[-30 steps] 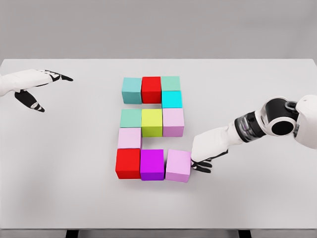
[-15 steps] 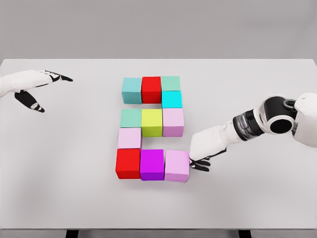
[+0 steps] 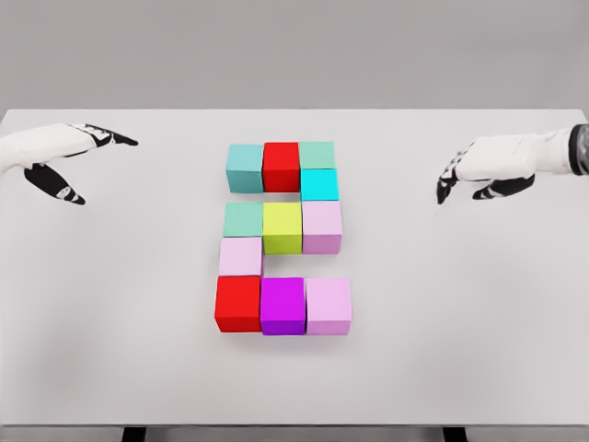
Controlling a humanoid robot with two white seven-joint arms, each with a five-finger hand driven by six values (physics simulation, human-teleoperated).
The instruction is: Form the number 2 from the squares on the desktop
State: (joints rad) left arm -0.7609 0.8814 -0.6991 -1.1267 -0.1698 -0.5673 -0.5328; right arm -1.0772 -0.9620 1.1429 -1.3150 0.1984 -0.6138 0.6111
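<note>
Coloured cubes lie on the white table (image 3: 110, 304) in the shape of a 2. The top row is a teal cube (image 3: 245, 168), a red cube (image 3: 282, 166) and a green cube (image 3: 317, 155), with a cyan cube (image 3: 319, 184) under the green one. The middle row holds a green cube (image 3: 243, 219), a yellow cube (image 3: 282, 227) and a pink cube (image 3: 322, 226). A pale pink cube (image 3: 240, 257) sits below at the left. The bottom row is red (image 3: 238, 304), magenta (image 3: 282, 306) and pink (image 3: 329, 306). My right hand (image 3: 460, 175) hovers open at the right, far from the cubes. My left hand (image 3: 78, 157) hovers open at the far left.
The table's front edge (image 3: 294, 425) runs along the bottom of the view. A plain grey wall stands behind the table.
My right hand has left the bottom-right pink cube and moved up and to the right. That cube now sits flush against the magenta one. The left hand has barely moved.
</note>
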